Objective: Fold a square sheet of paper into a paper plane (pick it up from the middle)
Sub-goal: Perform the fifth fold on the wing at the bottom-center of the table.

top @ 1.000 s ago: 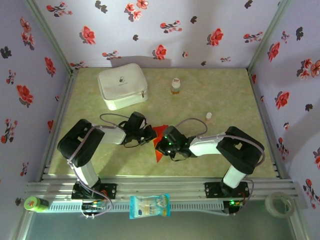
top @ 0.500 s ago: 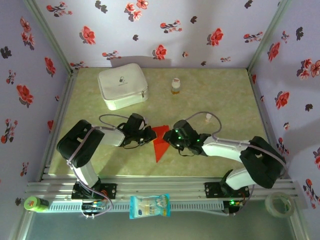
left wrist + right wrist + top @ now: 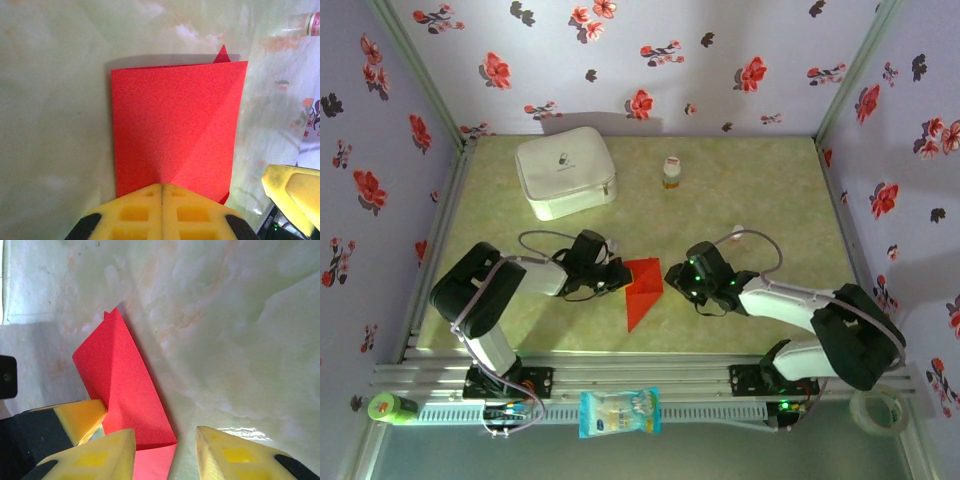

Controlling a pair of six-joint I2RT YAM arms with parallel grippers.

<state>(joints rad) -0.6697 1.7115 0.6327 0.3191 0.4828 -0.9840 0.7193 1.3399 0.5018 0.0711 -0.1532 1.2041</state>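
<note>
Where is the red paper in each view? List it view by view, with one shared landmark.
Top external: red paper centre frame, slightly low.
Left wrist: paper mid-frame, just beyond the shut yellow jaws.
Right wrist: paper lower left, lying diagonally.
Landmark: left gripper at the paper's edge.

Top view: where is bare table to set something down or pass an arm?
Widest bare patch: far right, between the small bottle and the right rail. Also the near strip between the red paper and the front rail. Crowded at centre, where left gripper and right gripper meet the paper.
</note>
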